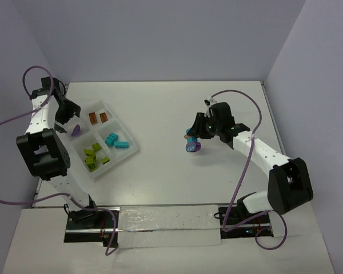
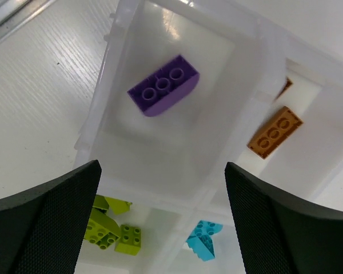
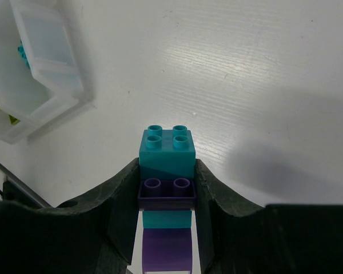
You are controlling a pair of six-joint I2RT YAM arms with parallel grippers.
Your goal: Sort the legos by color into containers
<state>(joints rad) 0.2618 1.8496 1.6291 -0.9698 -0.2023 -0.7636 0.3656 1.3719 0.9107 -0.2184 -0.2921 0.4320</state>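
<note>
While the right gripper (image 3: 167,171) clamps 1 cluster (image 3: 167,151), left gripper (image 2: 162,171) gapes.

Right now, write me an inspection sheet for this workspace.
Surface: white table.
Job's things: white tray holds one purple brick, orange bricks, turquoise bricks and lime bricks, each colour in its own compartment; a turquoise-purple cluster is off the tray.
Clutter: nothing seen.
Grippers: left gripper open above the purple brick; right gripper shut on the cluster, above the table.
Cables: purple cables loop along both arms.
Surroundings: plain walls.
</note>
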